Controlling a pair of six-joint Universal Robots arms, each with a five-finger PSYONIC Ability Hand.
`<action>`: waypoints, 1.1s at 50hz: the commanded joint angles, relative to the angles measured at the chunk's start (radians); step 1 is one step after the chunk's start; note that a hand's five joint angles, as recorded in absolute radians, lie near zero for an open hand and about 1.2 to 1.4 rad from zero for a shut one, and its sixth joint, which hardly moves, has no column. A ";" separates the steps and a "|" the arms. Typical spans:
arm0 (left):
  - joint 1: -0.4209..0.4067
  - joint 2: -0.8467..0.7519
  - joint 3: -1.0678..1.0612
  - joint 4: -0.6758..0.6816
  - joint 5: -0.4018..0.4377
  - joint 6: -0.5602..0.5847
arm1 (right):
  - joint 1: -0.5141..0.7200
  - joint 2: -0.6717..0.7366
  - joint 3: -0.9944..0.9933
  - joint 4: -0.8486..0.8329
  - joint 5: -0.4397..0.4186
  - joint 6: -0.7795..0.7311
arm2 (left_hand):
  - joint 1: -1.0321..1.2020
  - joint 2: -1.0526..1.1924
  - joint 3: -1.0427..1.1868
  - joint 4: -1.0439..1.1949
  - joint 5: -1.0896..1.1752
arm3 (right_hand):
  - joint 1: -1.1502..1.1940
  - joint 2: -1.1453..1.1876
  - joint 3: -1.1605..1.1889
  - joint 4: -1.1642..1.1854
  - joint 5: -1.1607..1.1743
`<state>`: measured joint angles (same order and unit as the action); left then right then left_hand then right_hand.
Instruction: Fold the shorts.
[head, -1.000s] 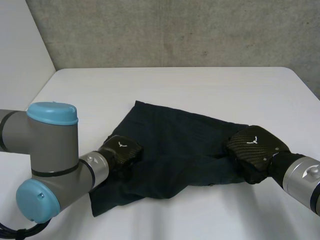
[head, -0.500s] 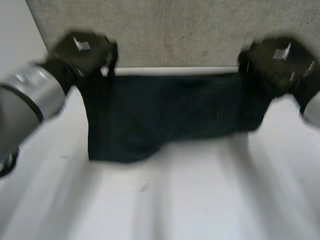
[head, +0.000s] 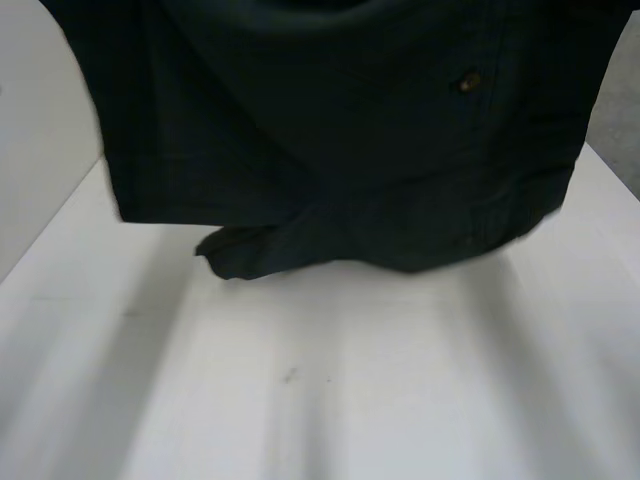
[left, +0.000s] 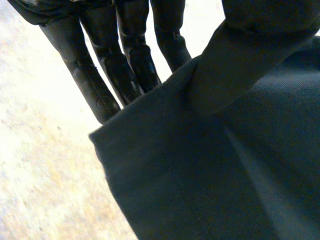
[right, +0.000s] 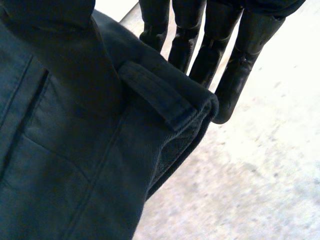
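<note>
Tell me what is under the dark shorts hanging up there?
Under the shorts you can see the white table. I cannot tell if their lowest fold touches it. The shorts cover the table's far part, so anything back there is hidden.

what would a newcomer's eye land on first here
The dark shorts hang like a wide curtain across the head view, a small button on them, over the white table. In the wrist views the left hand pinches a plain corner of the shorts between straight fingers and thumb, and the right hand pinches the edge by a belt loop.
</note>
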<state>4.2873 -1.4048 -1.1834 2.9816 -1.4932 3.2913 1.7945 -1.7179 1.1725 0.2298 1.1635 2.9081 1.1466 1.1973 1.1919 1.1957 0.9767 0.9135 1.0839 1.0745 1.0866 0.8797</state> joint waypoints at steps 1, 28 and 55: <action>-0.001 0.027 -0.063 -0.026 0.001 0.005 | 0.005 0.125 -0.057 0.226 -0.018 -0.073 | 0.250 0.199 0.204 0.201 0.245 | 0.325 0.155 0.164 0.152 0.184; 0.014 -0.721 0.523 0.097 -0.122 0.079 | 0.128 0.577 -0.201 -0.341 0.186 -0.033 | 0.250 0.199 0.204 0.201 0.245 | 0.483 0.312 0.322 0.310 0.342; 0.016 -0.457 -0.117 0.369 -0.171 0.080 | 0.155 0.569 -0.036 -0.300 0.150 -0.078 | 0.250 0.199 0.204 0.201 0.245 | 0.483 0.312 0.322 0.310 0.342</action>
<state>4.3043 -1.8577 -1.0618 3.3520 -1.6655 3.3715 1.9390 -1.2169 1.0195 -0.1380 1.3700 2.8762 1.1466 1.1986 1.1943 1.1961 0.9893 0.9696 1.1741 1.1861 1.1921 0.9706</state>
